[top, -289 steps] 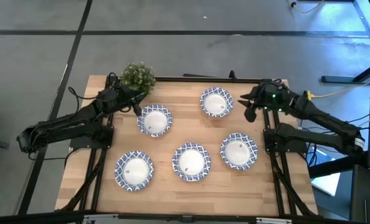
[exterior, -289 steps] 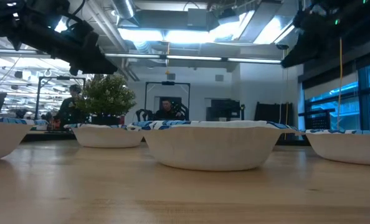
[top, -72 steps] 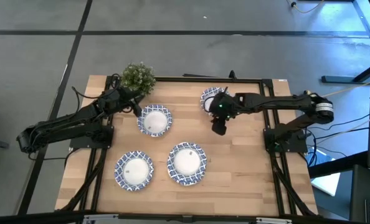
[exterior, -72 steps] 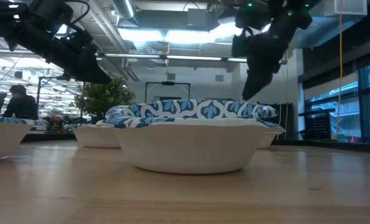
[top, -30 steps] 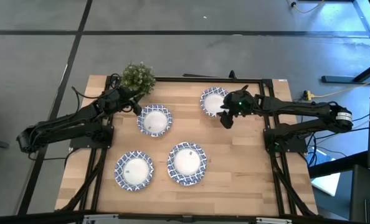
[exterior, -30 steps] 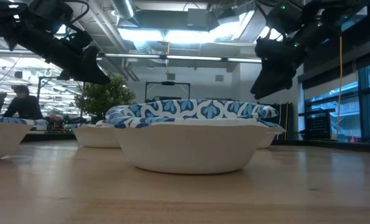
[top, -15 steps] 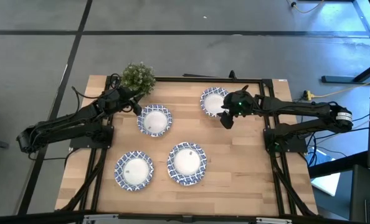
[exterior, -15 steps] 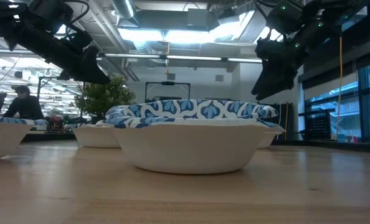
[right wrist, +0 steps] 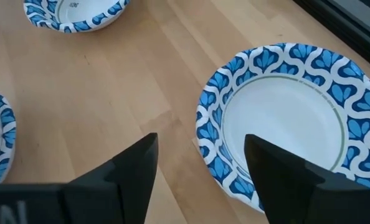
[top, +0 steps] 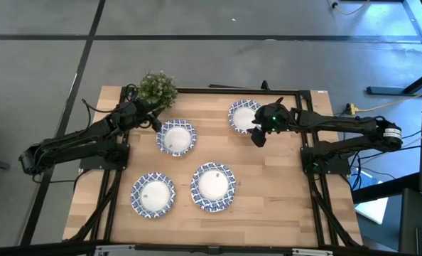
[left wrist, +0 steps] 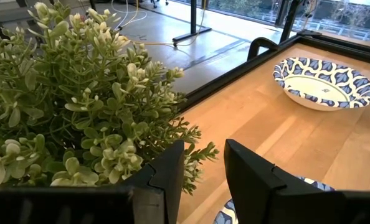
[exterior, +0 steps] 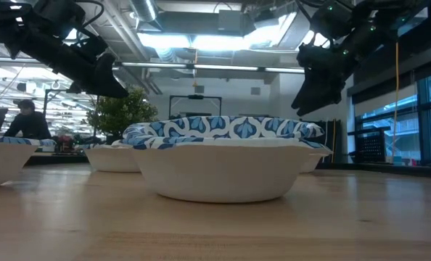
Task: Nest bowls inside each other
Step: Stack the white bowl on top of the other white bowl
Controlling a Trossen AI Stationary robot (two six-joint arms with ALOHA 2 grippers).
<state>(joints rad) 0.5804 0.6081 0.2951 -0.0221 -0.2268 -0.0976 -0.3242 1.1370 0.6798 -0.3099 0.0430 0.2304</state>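
Several blue-rimmed white bowls rest on their bases on the wooden table. A nested stack (top: 213, 186) (exterior: 223, 156) sits near the middle front. Single bowls lie at the near left (top: 153, 193), the far left (top: 176, 137) and the far right (top: 244, 116) (right wrist: 284, 118). My right gripper (top: 258, 135) (right wrist: 200, 177) (exterior: 313, 90) hovers open above the near-right rim of the far-right bowl, clear of it. My left gripper (top: 154, 122) (left wrist: 203, 180) waits open beside the green plant (left wrist: 66, 93), holding nothing.
The potted plant (top: 157, 87) stands at the far left corner, close to my left gripper. A black frame (top: 239, 90) runs along the table's far edge. Bare wood lies at the near right (top: 275, 206). A person (exterior: 23, 119) shows in the room beyond.
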